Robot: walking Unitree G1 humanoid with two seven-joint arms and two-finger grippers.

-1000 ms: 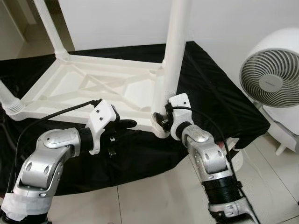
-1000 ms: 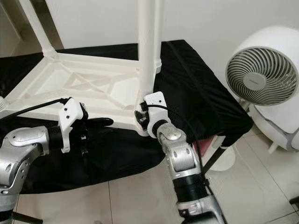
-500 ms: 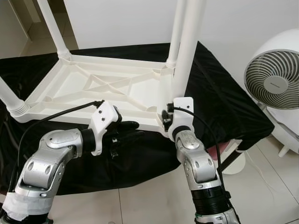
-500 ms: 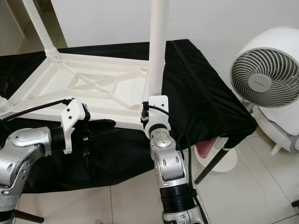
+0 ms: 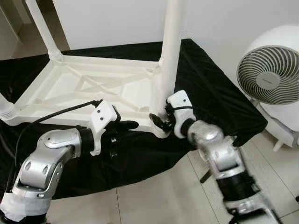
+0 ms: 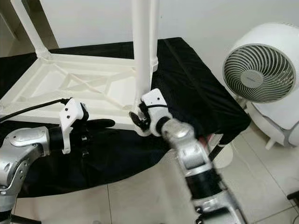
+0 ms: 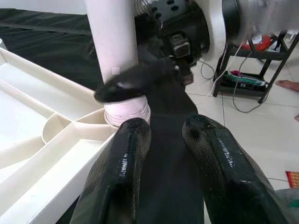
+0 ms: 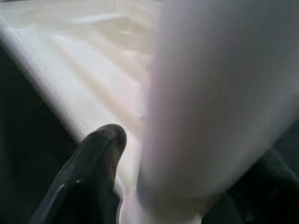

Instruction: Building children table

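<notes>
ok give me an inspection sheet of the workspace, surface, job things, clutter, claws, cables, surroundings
surface: black cloth covering a low stand, tiled floor below.
job's things: white table top lying upside down on the cloth; near corner leg stands upright in its socket; other legs stand at the other corners.
clutter: nothing seen on the cloth.
claws: right claw open around the base of the near leg; left claw open, hovering by the table top's near edge.
cables: black cable running to the left wrist; another on the right wrist.
surroundings: white fan on the right, white wall behind.
</notes>
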